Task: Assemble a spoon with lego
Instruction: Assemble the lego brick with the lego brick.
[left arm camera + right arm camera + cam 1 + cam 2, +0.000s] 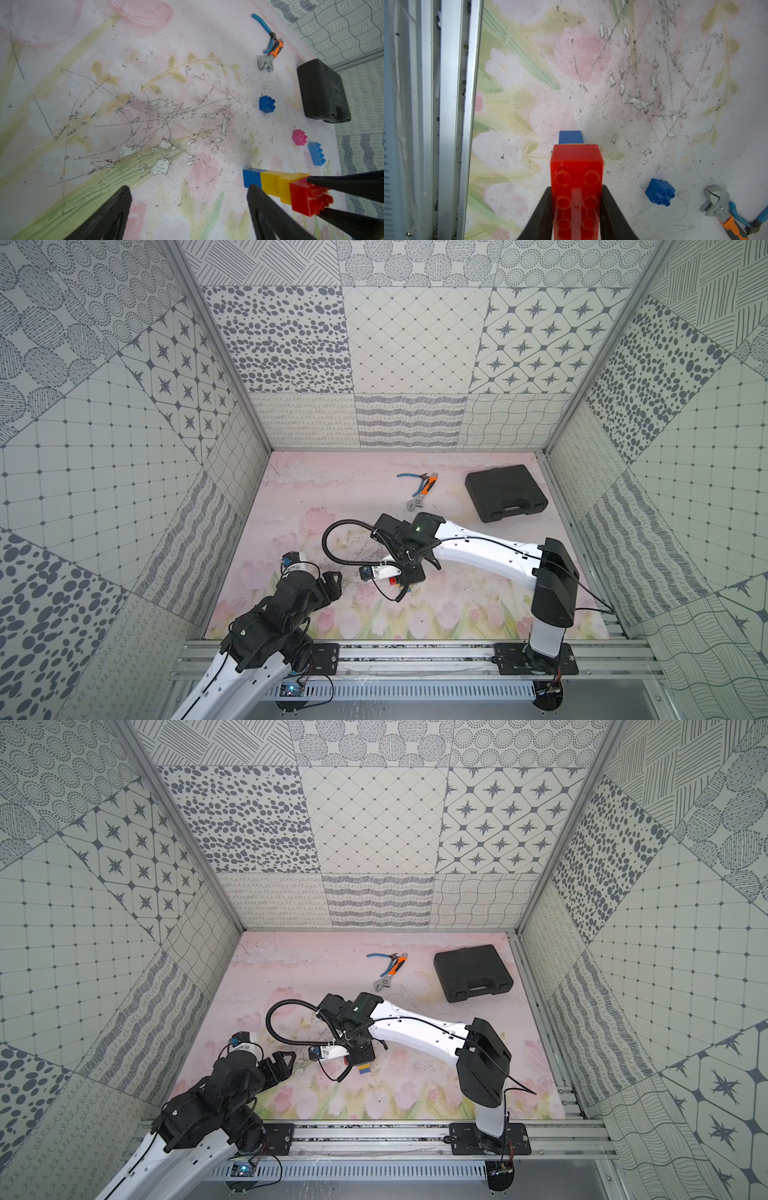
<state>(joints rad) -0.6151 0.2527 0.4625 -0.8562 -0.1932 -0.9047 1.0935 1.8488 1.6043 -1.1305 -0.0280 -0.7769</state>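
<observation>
Clamped half-built spoon [276, 185] by red end in right tool [314, 195], low near counter [166, 104], toward its front, studs uncovered, probably for adding bricks [299, 137]. Held left tool [188, 187] wide, empty, beside handle, likely for bracing.

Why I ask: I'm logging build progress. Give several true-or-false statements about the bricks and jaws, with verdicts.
1. The right gripper has its jaws shut on the red brick. True.
2. The left gripper has open jaws, holding nothing. True.
3. The pink brick is joined to the red brick. False: it lies loose on the mat.
4. The pliers lie inside the case. False: they lie on the mat, apart from the case.
</observation>
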